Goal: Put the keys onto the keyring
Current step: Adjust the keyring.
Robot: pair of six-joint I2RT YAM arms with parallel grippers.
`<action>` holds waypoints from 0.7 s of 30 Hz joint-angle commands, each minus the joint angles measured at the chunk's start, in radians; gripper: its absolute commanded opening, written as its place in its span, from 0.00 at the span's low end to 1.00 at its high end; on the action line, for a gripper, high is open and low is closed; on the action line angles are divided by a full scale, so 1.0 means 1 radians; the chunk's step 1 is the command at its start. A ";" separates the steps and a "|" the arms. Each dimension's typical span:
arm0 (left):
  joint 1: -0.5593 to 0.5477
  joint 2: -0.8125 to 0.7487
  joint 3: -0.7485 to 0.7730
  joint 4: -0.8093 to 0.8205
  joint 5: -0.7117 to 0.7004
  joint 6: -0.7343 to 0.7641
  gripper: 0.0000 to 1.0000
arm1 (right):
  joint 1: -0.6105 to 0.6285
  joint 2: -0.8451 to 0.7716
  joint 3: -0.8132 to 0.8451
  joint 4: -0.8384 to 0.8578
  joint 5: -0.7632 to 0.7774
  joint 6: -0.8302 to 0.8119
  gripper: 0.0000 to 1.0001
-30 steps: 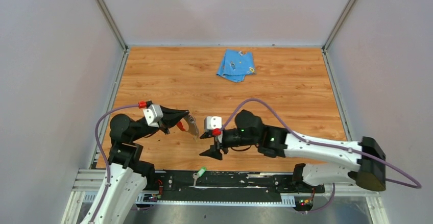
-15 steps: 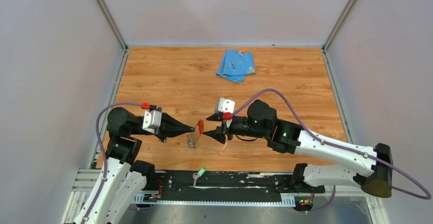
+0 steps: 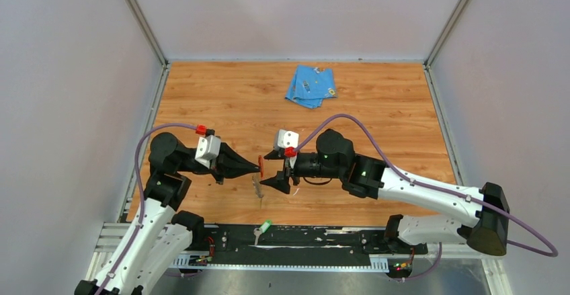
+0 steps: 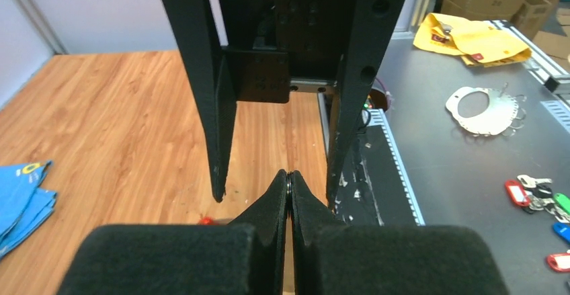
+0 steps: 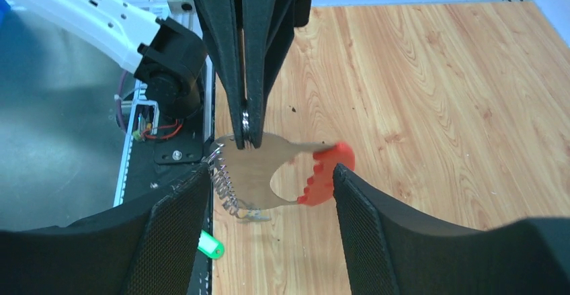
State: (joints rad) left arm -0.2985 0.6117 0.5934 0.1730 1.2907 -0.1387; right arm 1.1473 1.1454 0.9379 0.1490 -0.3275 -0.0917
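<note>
Keyring hanging edge-on between my two sets of jaws

Left jaws are staying clamped together on the top edge of the keyring [image 5: 259, 174], and they are now holding it out level in front of my right wrist, no longer tilted up on the left as it was a second ago. It is hanging above the counter [image 3: 376, 120], with its red strip [image 5: 322, 174] at the far end. Right jaws are standing apart, one on each side of the plate, having swung over from nearer the rail; I cannot tell whether the red strip is brushing one of them. I judge this is setting up a steadying grip, but no key is on the ring yet: the green-tagged key [image 3: 263, 227] is lying on the black rail [image 3: 322, 238].
</note>
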 commanded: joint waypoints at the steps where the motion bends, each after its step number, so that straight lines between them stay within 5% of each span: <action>1: -0.022 0.008 0.056 0.003 0.074 -0.001 0.00 | -0.038 0.016 0.025 -0.075 -0.097 -0.105 0.71; 6: -0.030 -0.001 0.064 0.004 -0.005 0.006 0.00 | -0.063 0.015 0.062 -0.107 -0.090 -0.074 0.73; 12: -0.031 -0.038 0.015 0.008 -0.331 0.001 0.00 | -0.052 -0.026 0.002 0.015 -0.086 0.084 0.73; 18: -0.031 -0.059 -0.014 0.007 -0.431 -0.011 0.00 | -0.038 -0.005 0.057 -0.131 0.181 0.071 0.71; 21: -0.031 -0.074 -0.025 0.007 -0.460 -0.022 0.00 | -0.036 0.002 0.078 -0.168 0.186 0.075 0.71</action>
State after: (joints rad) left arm -0.3241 0.5629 0.5854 0.1692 0.9211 -0.1425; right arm 1.1004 1.1404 0.9672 0.0490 -0.2497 -0.0269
